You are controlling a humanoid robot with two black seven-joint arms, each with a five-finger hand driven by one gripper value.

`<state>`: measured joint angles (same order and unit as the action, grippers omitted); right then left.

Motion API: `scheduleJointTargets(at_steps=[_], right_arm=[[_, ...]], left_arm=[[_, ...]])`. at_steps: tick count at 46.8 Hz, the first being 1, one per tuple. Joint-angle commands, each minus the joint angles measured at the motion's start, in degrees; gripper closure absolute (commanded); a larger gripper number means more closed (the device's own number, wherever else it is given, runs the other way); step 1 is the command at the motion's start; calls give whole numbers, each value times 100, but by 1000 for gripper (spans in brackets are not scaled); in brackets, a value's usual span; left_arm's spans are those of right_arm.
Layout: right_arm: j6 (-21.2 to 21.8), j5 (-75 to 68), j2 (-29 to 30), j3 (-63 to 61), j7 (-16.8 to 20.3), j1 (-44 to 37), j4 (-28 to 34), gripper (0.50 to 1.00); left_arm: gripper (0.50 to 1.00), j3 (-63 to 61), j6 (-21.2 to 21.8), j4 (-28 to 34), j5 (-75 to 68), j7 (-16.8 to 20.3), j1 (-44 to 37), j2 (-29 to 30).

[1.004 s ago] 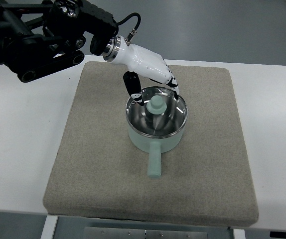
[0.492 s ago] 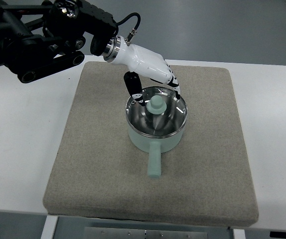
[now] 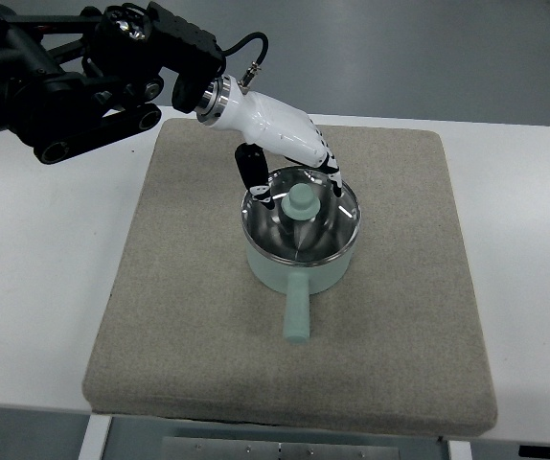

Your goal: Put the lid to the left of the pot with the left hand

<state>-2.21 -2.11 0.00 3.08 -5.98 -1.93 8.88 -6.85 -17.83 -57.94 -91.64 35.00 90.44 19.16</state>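
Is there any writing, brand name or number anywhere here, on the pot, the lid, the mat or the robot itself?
None that can be read.
Pot and lid: plain, no print visible.
Mat and table: bare.
Left robot hand and its black arm: no legible label; any marking is too small to tell.

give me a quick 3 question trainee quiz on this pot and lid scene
1. True or false: the lid is on the pot.
2. The pot's handle points: A) toward the far edge of the mat B) toward the near edge of the mat C) to the picture's right.
3. Fill in: the left robot hand is over the lid's ____ rim.

Key:
1. True. It sits on the pot, knob up.
2. B
3. Far; whether the hand has gripped the lid cannot be told.
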Motion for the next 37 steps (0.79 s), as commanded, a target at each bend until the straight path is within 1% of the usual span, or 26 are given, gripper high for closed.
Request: scheduleJointTargets(at_steps=[1, 5, 6, 9, 11, 20, 22, 30, 33, 37], right_arm=[[1, 0, 0, 0, 0, 0, 0, 576], [1, 0, 0, 0, 0, 0, 0, 576], [1, 0, 0, 0, 0, 0, 0, 576], [1, 0, 0, 0, 0, 0, 0, 576], [1, 0, 0, 0, 0, 0, 0, 576], [1, 0, 0, 0, 0, 0, 0, 576], [1, 0, 0, 0, 0, 0, 0, 576], [1, 0, 0, 0, 0, 0, 0, 576], [1, 0, 0, 0, 0, 0, 0, 576], [1, 0, 0, 0, 0, 0, 0, 576]], left_arm=[[636, -1, -1, 11, 6, 0, 9, 0], [651, 8, -1, 11, 15, 0, 9, 0], [666, 8, -1, 11, 6, 0, 9, -8], [679, -1, -1, 11, 6, 0, 9, 0], [709, -1, -1, 11, -3, 0, 9, 0], [724, -1, -1, 20, -29, 0, 9, -9], [748, -9, -1, 20, -38, 0, 9, -9], [797, -9, -1, 20, -38, 0, 17, -26], [831, -1, -1, 20, -29, 0, 17, -35], [853, -1, -1, 29, -29, 0, 9, -44]])
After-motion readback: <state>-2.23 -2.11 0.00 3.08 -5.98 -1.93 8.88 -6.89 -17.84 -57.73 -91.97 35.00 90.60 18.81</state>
